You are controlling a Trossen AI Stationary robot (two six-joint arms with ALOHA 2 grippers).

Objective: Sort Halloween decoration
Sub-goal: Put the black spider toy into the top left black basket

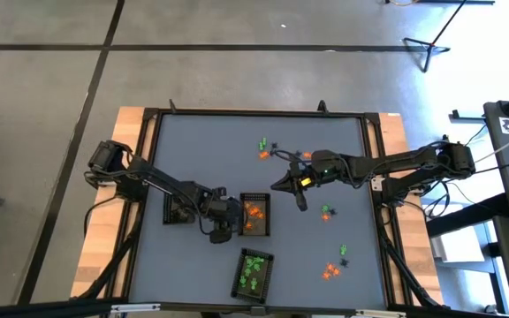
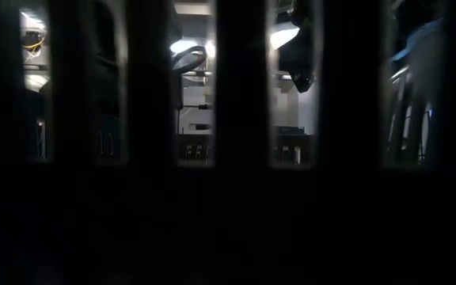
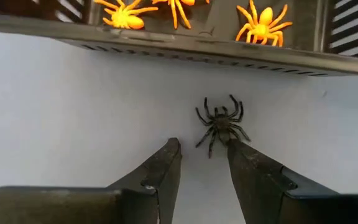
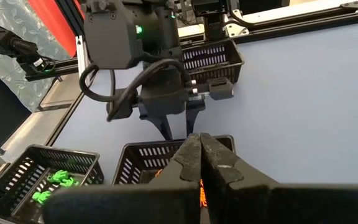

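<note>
meanwhile left pincer stands apart around a black spider; right pincer is together.

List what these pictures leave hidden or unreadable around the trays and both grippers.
- Low view: dark bars block nearly everything; the table's contents are hidden.
- High view: the left tray is partly under the left arm; its contents cannot be seen.
- Left wrist view: the orange spiders' tray is cut off by the edge.
- Right wrist view: the shut right gripper covers the orange tray's inside.
- High view: loose trinkets are too small to identify.
</note>
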